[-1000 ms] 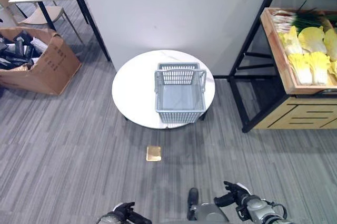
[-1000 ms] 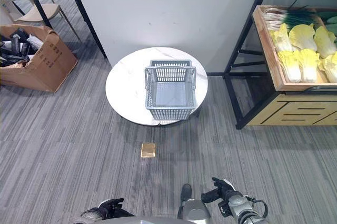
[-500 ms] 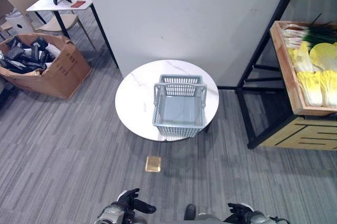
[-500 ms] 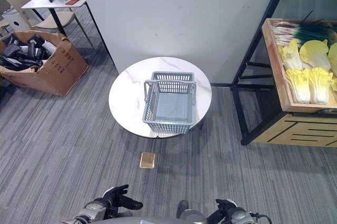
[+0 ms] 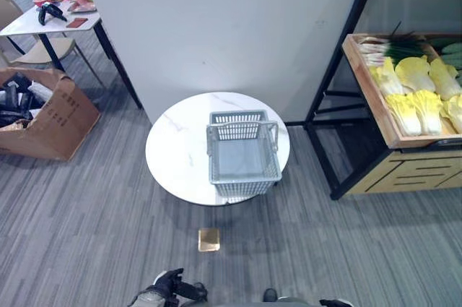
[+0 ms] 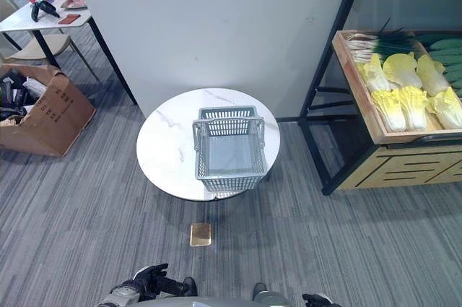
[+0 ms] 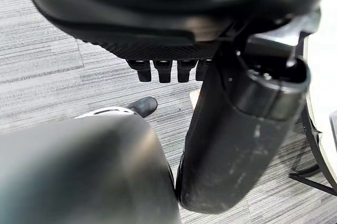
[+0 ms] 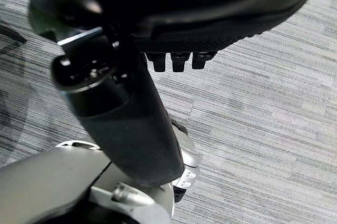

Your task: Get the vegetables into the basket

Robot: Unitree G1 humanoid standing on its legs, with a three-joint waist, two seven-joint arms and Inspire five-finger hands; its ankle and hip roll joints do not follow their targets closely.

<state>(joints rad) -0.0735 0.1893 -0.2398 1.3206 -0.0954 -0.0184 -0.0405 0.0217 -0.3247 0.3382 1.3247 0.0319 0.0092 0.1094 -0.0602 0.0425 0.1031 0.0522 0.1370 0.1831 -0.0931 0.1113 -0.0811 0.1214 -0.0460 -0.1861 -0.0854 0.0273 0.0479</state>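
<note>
An empty grey plastic basket (image 5: 244, 187) with its handle upright stands on a round white table (image 5: 179, 157) in the middle of the floor. The vegetables lie in a wooden shelf tray (image 5: 367, 89) at the right: pale yellow cabbages (image 5: 413, 76), with green onions (image 5: 393, 47) behind them. My left hand (image 5: 167, 285) hangs low at the bottom edge, far from table and shelf. In its wrist view the left hand (image 7: 174, 18) has relaxed fingers (image 7: 163, 70) and holds nothing. My right hand (image 6: 315, 298) peeks in at the bottom right, and in its own view the right hand (image 8: 174, 2) is likewise empty.
A black metal shelf frame (image 5: 333, 83) stands right of the round table. A white partition wall (image 5: 224, 25) rises behind it. At the left are a cardboard box (image 5: 54, 118) of dark items and a small white desk (image 5: 32, 24). A small gold square (image 5: 208, 239) lies on the carpet.
The whole picture has shifted, so the camera moved. Both hands sit lower in view; the right hand has sunk almost past the bottom edge.
</note>
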